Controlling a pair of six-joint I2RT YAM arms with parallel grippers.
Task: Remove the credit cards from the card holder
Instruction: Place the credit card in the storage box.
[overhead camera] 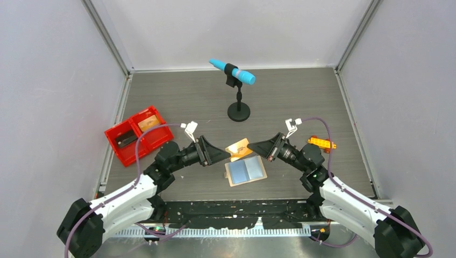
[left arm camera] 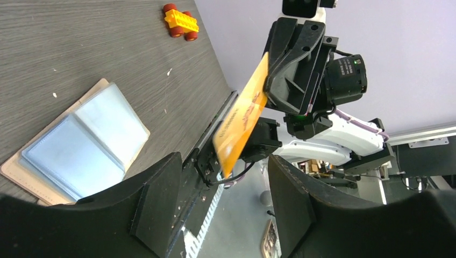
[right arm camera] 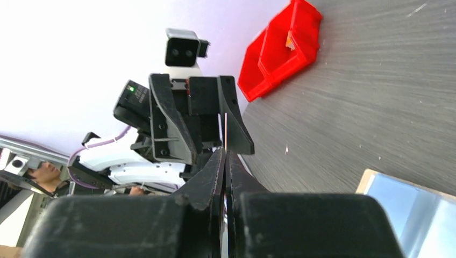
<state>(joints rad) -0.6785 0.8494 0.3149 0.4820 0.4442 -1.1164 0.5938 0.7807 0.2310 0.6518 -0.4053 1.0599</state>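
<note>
The card holder (overhead camera: 244, 171) lies open on the table, tan with blue-grey sleeves, and also shows in the left wrist view (left arm camera: 80, 148) and the right wrist view (right arm camera: 414, 209). My right gripper (overhead camera: 253, 146) is shut on a tan-orange credit card (overhead camera: 238, 148) and holds it in the air above the holder's far edge. The right wrist view shows the card edge-on (right arm camera: 225, 131) between the closed jaws (right arm camera: 226, 156). My left gripper (overhead camera: 225, 156) is open, its fingers on either side of the card's free end (left arm camera: 239, 126) without touching it (left arm camera: 223, 161).
A red two-compartment tray (overhead camera: 119, 146) at the left holds a dark card (overhead camera: 126, 140) and a tan card (overhead camera: 149, 122). An orange-yellow toy car (overhead camera: 321, 143) sits right of the right gripper. A blue microphone on a black stand (overhead camera: 238, 105) stands behind.
</note>
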